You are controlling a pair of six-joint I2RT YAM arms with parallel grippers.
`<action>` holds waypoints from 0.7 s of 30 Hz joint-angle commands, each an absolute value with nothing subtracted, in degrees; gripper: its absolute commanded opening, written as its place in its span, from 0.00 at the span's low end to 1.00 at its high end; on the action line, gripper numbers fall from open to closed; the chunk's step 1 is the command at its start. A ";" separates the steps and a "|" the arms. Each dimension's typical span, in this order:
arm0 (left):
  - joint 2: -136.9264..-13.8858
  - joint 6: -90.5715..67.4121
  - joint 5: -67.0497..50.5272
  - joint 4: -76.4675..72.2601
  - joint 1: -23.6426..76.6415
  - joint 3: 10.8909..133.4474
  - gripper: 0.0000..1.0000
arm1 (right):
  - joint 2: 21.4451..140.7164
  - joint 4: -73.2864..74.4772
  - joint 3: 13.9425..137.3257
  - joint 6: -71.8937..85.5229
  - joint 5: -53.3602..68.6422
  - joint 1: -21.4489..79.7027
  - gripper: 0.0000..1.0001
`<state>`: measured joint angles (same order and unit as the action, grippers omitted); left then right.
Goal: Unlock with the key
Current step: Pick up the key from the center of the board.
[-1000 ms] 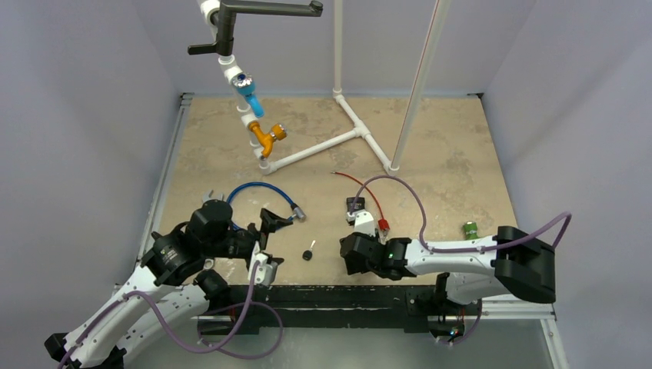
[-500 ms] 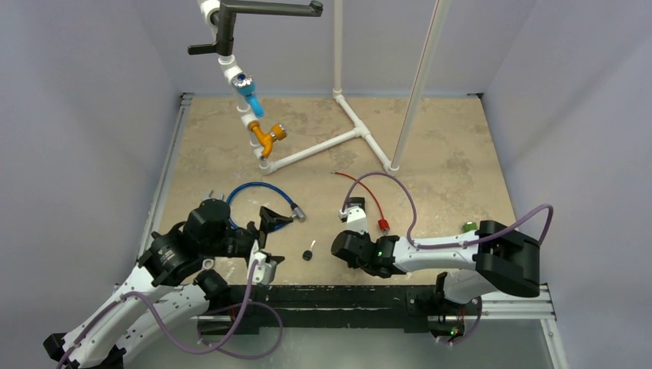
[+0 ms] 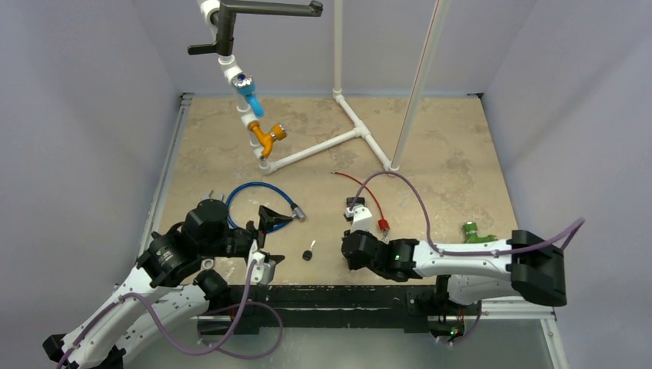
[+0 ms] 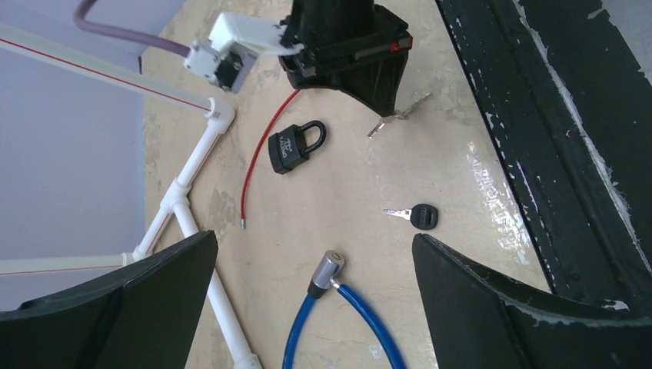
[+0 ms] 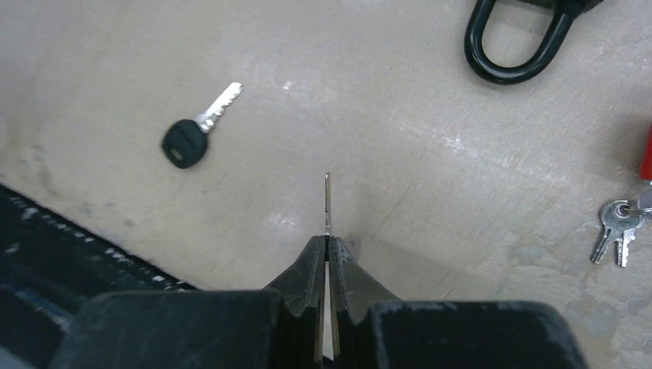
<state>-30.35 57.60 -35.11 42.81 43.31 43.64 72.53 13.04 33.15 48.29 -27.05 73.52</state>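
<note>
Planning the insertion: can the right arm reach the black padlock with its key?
Likely yes: the right gripper, shut on the key, has only bare table between it and the padlock.

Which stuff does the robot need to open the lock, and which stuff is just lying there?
Needed:
- right gripper, shut on a silver key
- black padlock, probably the lock to open

Just lying about:
- black-headed key
- blue cable lock
- red wire
- small key bunch
- white pipe frame

Left tool (image 3: 268, 241) spread wide; right tool (image 5: 328, 250) pinched shut, seemingly hovering low.
</note>
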 commanded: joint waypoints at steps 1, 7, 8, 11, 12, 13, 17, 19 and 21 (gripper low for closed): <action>-30.12 56.77 -35.92 41.14 43.69 44.37 1.00 | 63.90 10.17 32.73 46.14 -25.86 73.81 0.00; -29.97 56.65 -36.25 41.01 43.78 43.16 1.00 | 58.76 12.24 31.79 46.14 -25.76 73.69 0.00; -29.89 56.50 -36.22 40.72 43.77 43.22 1.00 | 58.27 11.78 31.21 46.45 -25.07 73.76 0.00; -30.18 56.50 -36.45 40.68 43.77 43.54 1.00 | 55.46 8.63 30.21 44.54 -23.88 73.74 0.00; -30.37 56.85 -36.54 40.68 43.77 43.59 1.00 | 54.26 7.54 30.33 43.31 -22.78 73.74 0.00; -30.60 57.28 -36.68 40.55 43.90 43.59 1.00 | 53.38 6.31 30.70 41.94 -21.68 73.75 0.00; -31.92 60.66 -37.40 39.46 45.37 43.80 1.00 | 52.01 6.20 36.04 35.07 -16.51 73.74 0.00; -33.58 61.33 -37.08 38.83 46.65 44.92 1.00 | 52.93 7.36 39.56 32.18 -12.84 73.75 0.00; -36.13 59.73 -37.86 40.19 48.00 47.74 1.00 | 54.34 8.76 43.67 30.01 -9.83 73.86 0.00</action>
<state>-32.42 59.27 -35.35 41.74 45.91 43.40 53.28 10.33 35.14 37.30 -17.15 73.56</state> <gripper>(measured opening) 0.998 0.004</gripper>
